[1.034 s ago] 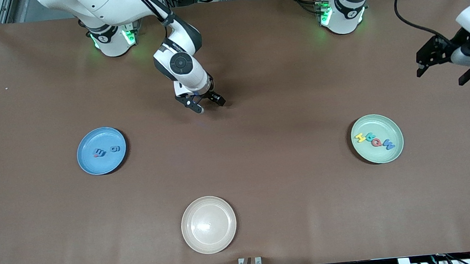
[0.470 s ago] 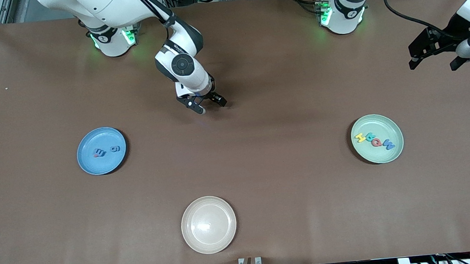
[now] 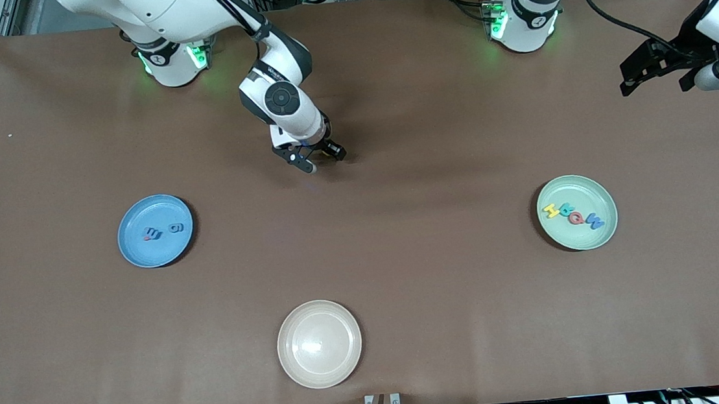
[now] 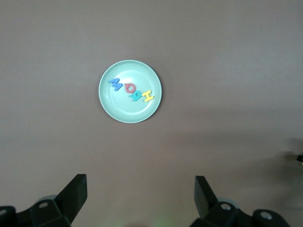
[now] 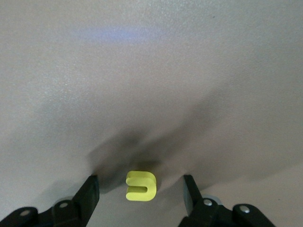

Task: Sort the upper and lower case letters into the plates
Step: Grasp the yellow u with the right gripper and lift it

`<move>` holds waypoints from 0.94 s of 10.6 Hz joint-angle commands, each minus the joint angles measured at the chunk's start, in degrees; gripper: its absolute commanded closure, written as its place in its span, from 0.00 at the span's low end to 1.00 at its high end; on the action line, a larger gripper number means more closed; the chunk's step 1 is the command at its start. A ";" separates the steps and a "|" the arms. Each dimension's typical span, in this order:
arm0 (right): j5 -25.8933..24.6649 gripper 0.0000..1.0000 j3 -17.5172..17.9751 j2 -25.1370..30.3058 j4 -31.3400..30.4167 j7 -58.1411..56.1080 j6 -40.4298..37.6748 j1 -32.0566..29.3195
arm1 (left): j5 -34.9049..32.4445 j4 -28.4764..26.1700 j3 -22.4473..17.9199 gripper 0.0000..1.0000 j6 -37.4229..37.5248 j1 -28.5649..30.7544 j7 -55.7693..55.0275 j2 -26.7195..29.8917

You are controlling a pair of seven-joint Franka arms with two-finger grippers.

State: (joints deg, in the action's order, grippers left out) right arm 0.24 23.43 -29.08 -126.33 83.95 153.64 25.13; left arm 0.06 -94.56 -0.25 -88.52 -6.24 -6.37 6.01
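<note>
Your right arm reaches down from its base to mid-bench, wrist tilted, right pincer (image 3: 319,158) low over the bench (image 3: 405,276). Its fingers (image 5: 88,194) stand apart either side of a yellow letter (image 5: 141,185) lying flat on the bench, not touching it. Your left arm is moving high over its own end of the bench, left pincer (image 3: 654,75) wide apart, holding nothing, camera looking down on the mint plate (image 4: 110,101). That plate carries four letters (image 4: 131,90) in a row: blue, red-pink, teal, yellow. The blue plate (image 3: 136,247), toward the right arm's end, holds a few letters (image 3: 162,231). The cream plate (image 3: 292,364) sits nearest the front camera.
</note>
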 commanded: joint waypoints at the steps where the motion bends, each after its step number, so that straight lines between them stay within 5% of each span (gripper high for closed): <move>1: -1.39 0.54 0.30 -0.71 0.83 1.04 0.08 -0.08 | -3.39 0.61 -0.63 0.00 1.85 -1.14 -1.19 0.15; 5: -1.39 1.00 0.30 -0.71 0.65 1.04 0.08 -0.08 | -3.23 1.75 -0.45 0.00 1.86 -0.88 -1.10 -0.29; 10: -1.30 1.00 0.39 0.86 3.80 0.51 -6.75 -1.56 | -2.78 2.98 -0.01 0.00 1.86 -0.79 -1.10 -1.00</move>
State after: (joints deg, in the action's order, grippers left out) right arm -0.02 23.47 -28.65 -124.59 83.96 150.36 24.91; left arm -1.95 -93.24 -0.24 -87.72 -6.33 -6.43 5.75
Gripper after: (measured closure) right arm 0.727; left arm 0.000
